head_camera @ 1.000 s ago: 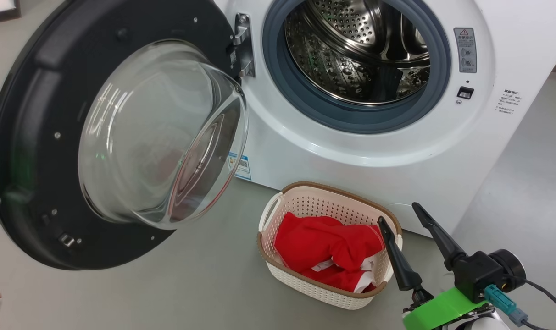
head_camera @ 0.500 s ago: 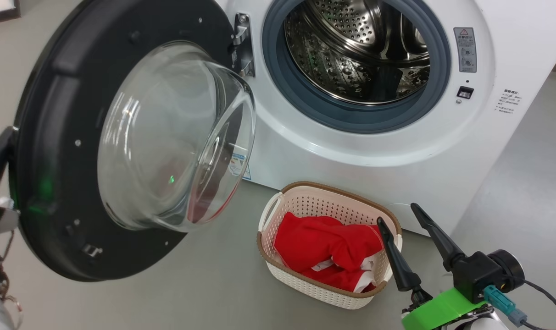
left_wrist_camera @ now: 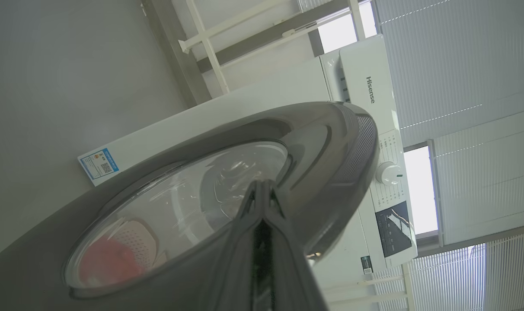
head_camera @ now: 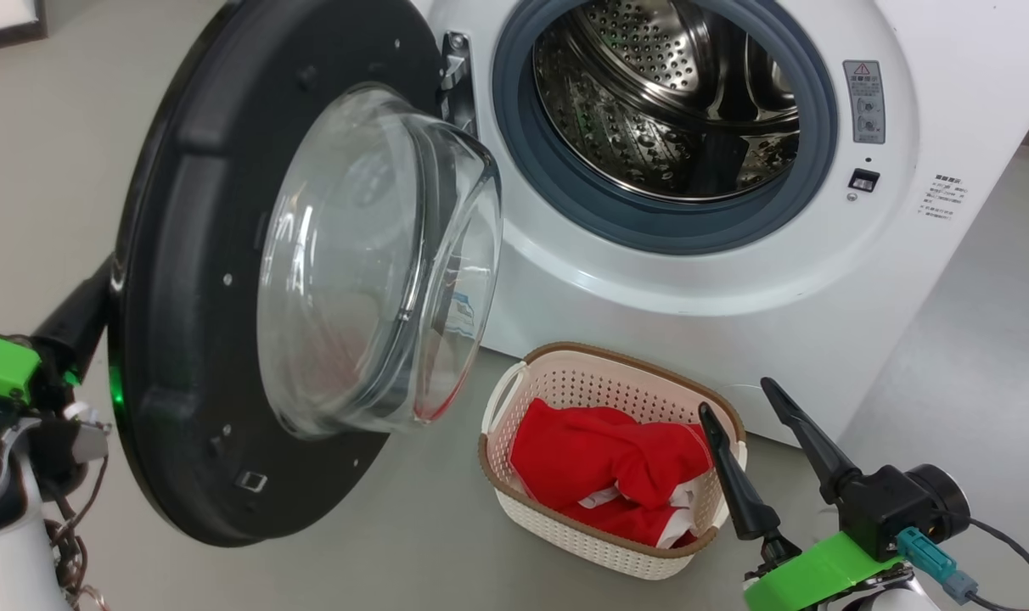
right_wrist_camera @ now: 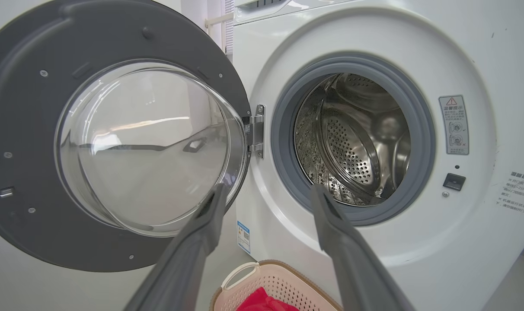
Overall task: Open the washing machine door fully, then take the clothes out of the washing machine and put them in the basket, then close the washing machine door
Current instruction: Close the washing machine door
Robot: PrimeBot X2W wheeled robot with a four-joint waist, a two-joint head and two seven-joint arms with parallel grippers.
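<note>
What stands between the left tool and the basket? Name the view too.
The door: in the left wrist view, the left tool faces its glass, with the basket seen through it.

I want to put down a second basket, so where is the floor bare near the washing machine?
Bare floor lies between the open door and the basket, toward the camera, and also right of the washing machine. The drum looks empty. Crowded: the basket holds red clothes, and the open right tool hovers by its right end.
</note>
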